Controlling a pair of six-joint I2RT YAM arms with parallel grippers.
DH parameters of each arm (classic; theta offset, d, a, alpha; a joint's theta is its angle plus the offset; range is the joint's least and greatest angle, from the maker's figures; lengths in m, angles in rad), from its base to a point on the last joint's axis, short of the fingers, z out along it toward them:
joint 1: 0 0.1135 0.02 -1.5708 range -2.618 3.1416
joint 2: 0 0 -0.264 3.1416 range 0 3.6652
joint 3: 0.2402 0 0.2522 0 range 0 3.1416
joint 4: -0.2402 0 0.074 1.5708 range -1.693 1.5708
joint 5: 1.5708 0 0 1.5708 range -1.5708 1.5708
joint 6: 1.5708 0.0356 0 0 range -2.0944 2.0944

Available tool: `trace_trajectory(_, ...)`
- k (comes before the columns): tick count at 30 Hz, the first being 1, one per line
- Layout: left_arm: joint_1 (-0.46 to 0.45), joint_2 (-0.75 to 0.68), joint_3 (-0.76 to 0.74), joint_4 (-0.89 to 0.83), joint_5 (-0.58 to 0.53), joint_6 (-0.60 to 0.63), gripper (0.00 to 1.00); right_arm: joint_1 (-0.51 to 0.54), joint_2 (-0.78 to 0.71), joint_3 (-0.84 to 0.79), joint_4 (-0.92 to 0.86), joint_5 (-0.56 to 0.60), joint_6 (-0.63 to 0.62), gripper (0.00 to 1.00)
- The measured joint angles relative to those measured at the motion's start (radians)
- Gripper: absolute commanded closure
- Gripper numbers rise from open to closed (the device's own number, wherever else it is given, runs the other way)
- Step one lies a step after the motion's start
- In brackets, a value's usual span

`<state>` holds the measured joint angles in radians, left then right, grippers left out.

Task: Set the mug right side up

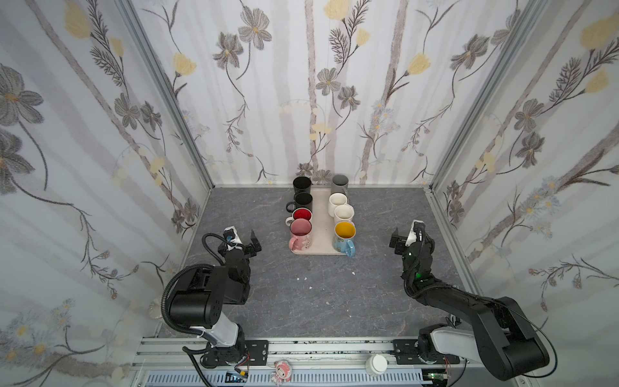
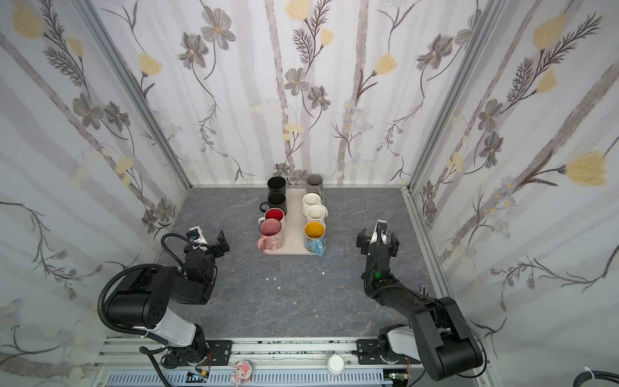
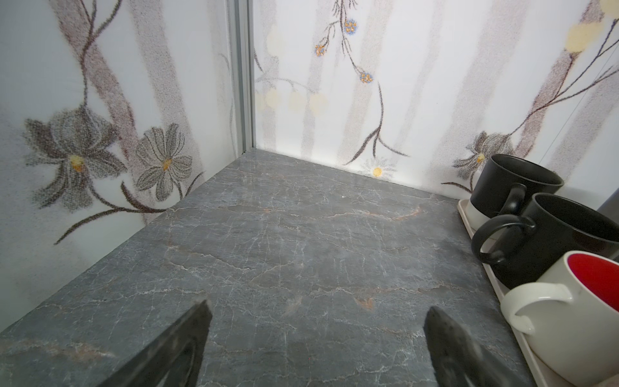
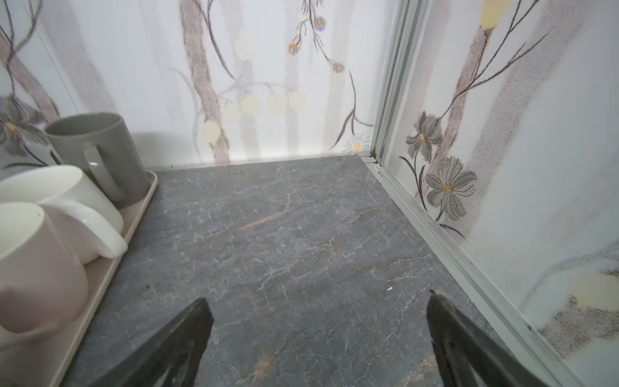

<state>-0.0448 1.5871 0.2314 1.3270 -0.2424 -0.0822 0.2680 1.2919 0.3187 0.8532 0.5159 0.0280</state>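
Everything on the beige tray stands mouth up, toward the back of the grey marbled desk, and I cannot tell which one is meant. On the left, front to back: pink mug, red-lined mug, near black mug, far black mug. On the right: blue mug with a yellow inside, near white mug, far white mug, grey mug. The left claw hangs over the desk off the tray's left side, jaws spread wide with nothing between them; the right claw hangs off the tray's right side, likewise agape and empty. Neither touches the tray or anything on it.
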Motion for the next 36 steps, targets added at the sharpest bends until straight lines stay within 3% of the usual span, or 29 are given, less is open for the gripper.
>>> trace_trajectory(7, 0.000, 0.000, 0.000, 0.000, 0.000, 0.000, 0.00, -0.064, 0.163, -0.098, 0.238, 0.011, -0.056, 0.00)
trace_trajectory(15, 0.000, 0.000, 0.000, 0.000, 0.000, 0.000, 0.00, -0.227, 0.206, -0.139, 0.375, -0.193, 0.015, 0.00)
trace_trajectory(21, 0.000, 0.000, 0.000, 0.000, 0.000, 0.000, 0.00, -0.230, 0.212, -0.130, 0.412, -0.272, 0.025, 0.00)
trace_trajectory(36, 0.000, 0.000, 0.000, 0.000, 0.000, 0.000, 0.00, -0.224, 0.212, -0.141, 0.454, -0.240, 0.043, 0.00)
